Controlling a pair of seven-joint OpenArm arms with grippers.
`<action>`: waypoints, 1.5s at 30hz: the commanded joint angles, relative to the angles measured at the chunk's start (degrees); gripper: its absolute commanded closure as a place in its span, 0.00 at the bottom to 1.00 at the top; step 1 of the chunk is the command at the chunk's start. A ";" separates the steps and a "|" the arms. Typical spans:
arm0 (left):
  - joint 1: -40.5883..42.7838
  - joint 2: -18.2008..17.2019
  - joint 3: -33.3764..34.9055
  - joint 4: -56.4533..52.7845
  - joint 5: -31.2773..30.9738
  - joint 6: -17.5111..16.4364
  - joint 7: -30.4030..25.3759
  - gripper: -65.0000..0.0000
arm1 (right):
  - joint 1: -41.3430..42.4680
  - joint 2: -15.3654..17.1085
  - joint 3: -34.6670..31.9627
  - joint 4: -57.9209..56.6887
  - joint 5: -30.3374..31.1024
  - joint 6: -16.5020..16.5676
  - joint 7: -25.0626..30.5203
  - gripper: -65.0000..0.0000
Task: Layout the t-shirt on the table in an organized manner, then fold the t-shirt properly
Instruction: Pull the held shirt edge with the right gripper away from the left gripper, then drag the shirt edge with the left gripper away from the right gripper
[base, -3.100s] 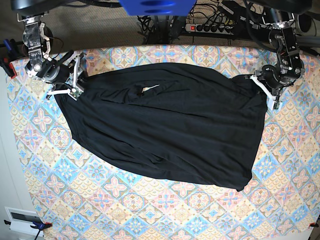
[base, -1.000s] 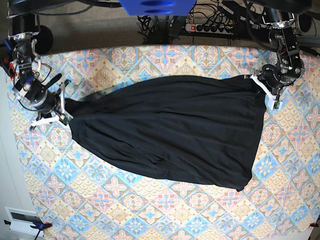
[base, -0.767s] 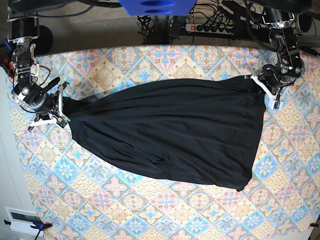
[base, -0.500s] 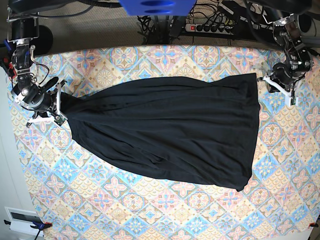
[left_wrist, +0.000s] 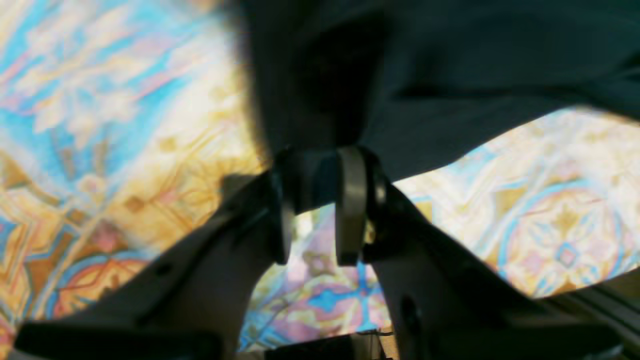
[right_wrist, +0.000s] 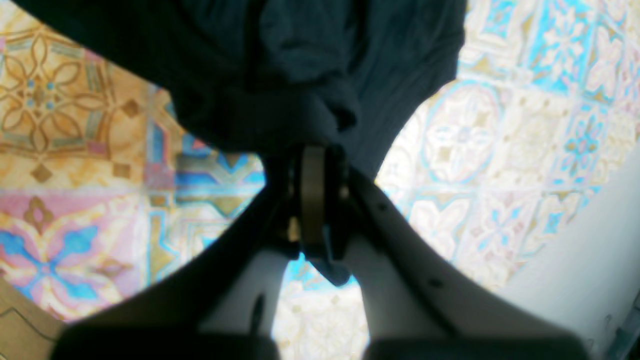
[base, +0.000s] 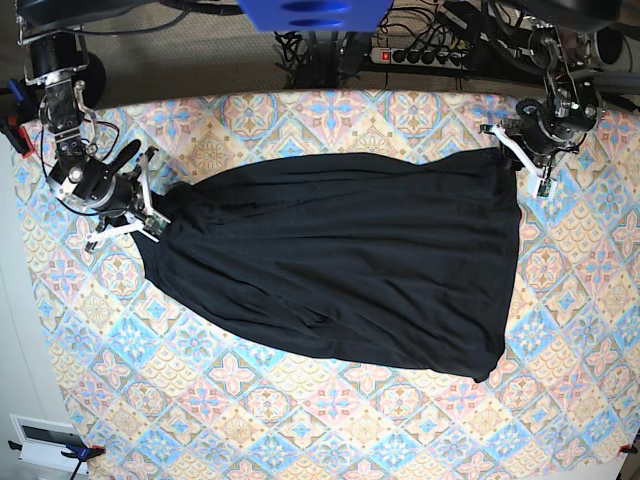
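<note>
Your right tool (base: 150, 205) clamped on black t-shirt (base: 340, 260) corner. Left tool (left_wrist: 312, 200) slightly parted, cloth edge between pads. Shirt spread on bench (base: 300, 420) between tools. Power strip (base: 425, 55) behind left tool.

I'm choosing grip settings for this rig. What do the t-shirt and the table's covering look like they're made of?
The t-shirt looks like thin, soft, matte black knit, probably cotton jersey: it drapes in shallow wrinkles and bunches at the right gripper. The table is covered by what looks like a printed cloth with a flat tile pattern; whether it is woven fabric or coated vinyl cannot be told.
</note>
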 joint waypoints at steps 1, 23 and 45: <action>0.26 -1.23 -0.80 0.81 -0.03 0.70 -0.64 0.78 | 0.79 0.70 0.41 0.98 0.10 -0.39 0.94 1.00; -2.64 -0.62 -0.80 -12.64 -6.19 0.88 -1.00 0.53 | 0.79 0.61 0.32 1.06 0.18 -0.39 0.94 1.00; -1.32 -8.79 -3.61 -12.81 -13.57 0.53 -0.82 1.00 | -5.80 -0.10 0.76 7.66 0.18 -0.39 0.85 1.00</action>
